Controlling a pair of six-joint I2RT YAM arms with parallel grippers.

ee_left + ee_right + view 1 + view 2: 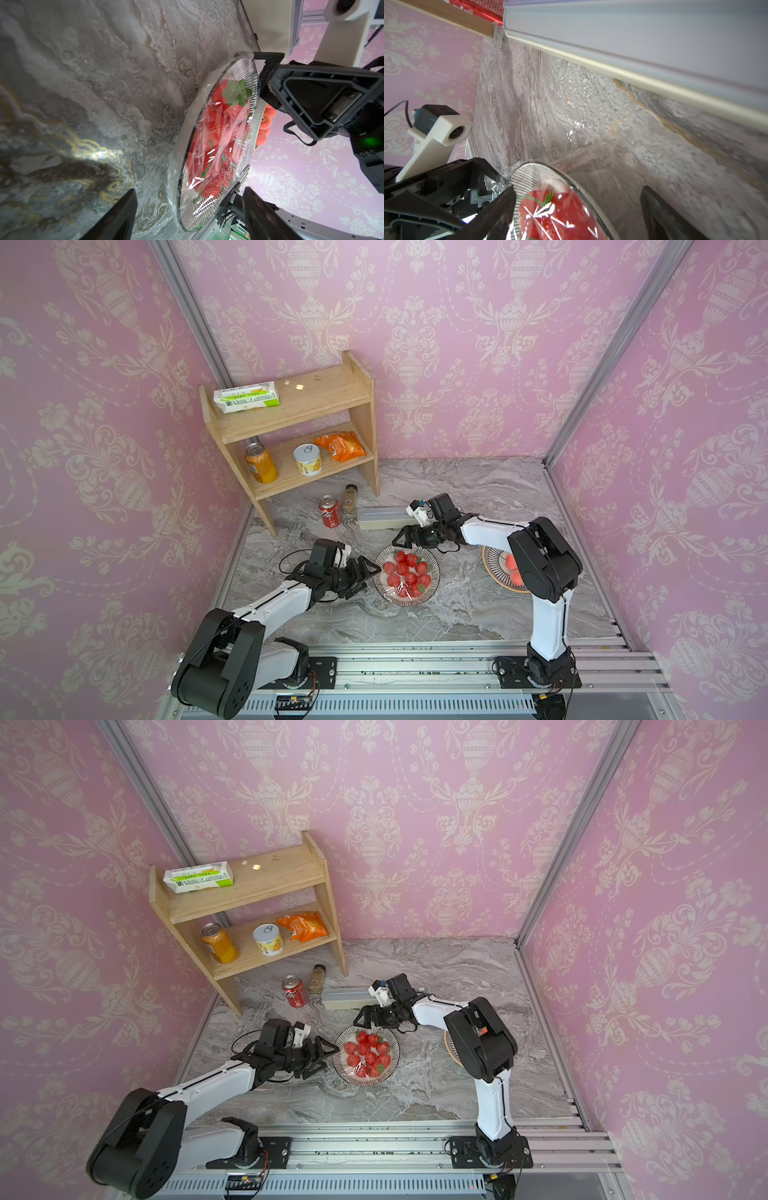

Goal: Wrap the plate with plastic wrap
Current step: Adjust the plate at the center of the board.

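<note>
A striped-rim plate [434, 585] [395, 1063] of strawberries sits mid-table. Clear, crinkly plastic wrap [409, 589] [209, 145] [556, 216] is stretched over it. The pale dispenser box [380, 517] [345, 997] [633, 41] lies just behind the plate. My left gripper [368, 577] [326, 1060] [190, 190] is open at the plate's left edge, with the wrapped rim between its fingers but not pinched. My right gripper [402, 545] [363, 1021] [577, 188] is open over the plate's far rim, between plate and box.
A wooden shelf [291, 423] at the back left holds a carton, two cans and an orange snack bag. A red can [329, 511] and a small bottle [350, 498] stand left of the box. A second plate with peaches [496, 562] lies under my right arm.
</note>
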